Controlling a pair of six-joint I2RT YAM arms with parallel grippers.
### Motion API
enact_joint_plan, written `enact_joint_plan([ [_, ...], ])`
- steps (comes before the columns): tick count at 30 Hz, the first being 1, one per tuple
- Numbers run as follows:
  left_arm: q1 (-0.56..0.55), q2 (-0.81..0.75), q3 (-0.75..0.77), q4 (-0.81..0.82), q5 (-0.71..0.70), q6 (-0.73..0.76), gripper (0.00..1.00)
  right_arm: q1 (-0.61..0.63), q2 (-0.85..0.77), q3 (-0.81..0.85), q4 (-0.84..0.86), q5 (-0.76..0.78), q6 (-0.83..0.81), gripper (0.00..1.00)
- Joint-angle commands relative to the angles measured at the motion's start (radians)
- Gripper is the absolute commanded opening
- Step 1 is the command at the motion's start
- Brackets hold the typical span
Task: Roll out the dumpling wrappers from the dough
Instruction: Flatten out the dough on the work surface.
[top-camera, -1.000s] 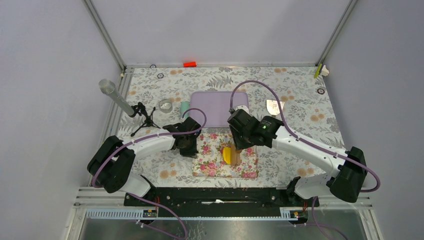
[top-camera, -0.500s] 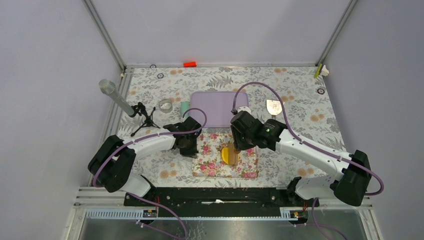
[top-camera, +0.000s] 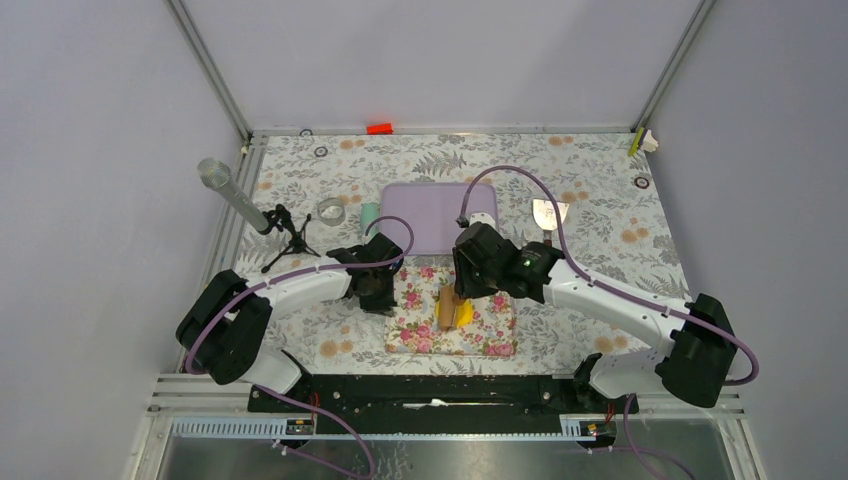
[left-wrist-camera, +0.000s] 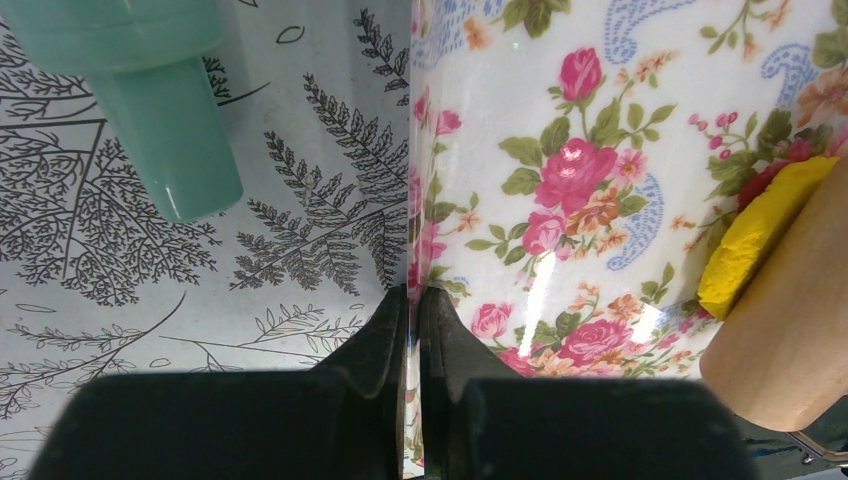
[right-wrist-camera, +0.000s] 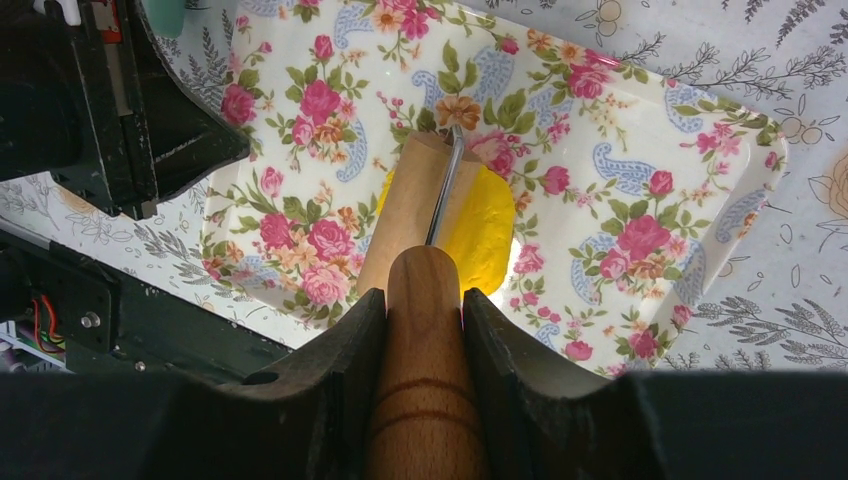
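A flattened piece of yellow dough (top-camera: 464, 314) (right-wrist-camera: 482, 226) (left-wrist-camera: 757, 237) lies on the floral mat (top-camera: 490, 335) (right-wrist-camera: 650, 150) (left-wrist-camera: 600, 120). A wooden roller (top-camera: 447, 307) (right-wrist-camera: 412, 205) (left-wrist-camera: 792, 330) rests on the dough's left part. My right gripper (top-camera: 462, 290) (right-wrist-camera: 424, 300) is shut on the roller's wooden handle, above the mat. My left gripper (top-camera: 390, 299) (left-wrist-camera: 412, 296) is shut on the mat's left edge. No dumpling wrappers are in view.
Behind the mat lies a purple board (top-camera: 430, 215). Left of it stand a teal cup (top-camera: 370, 213) (left-wrist-camera: 165, 110) and a small clear bowl (top-camera: 331, 210). A microphone on a tripod (top-camera: 245, 208) stands at the far left. A metal scraper (top-camera: 546, 212) lies to the right of the board.
The right gripper has pushed the roller leftward across the dough; the dough now shows on the roller's right side. The left gripper has stayed on the mat's edge.
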Motion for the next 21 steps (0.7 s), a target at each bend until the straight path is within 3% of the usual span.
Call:
enact_joint_plan([
  [1,-0.002,0.011,0.004,-0.033,-0.049,0.022,0.00,-0.016,0.016,0.005,-0.158,0.065,-0.045,0.00],
  [11,-0.002,0.018,0.001,-0.030,-0.050,0.019,0.00,-0.016,-0.072,0.207,-0.270,0.094,-0.060,0.00],
  [21,-0.002,0.019,0.000,-0.027,-0.048,0.022,0.00,-0.016,-0.051,0.086,-0.217,0.056,-0.039,0.00],
])
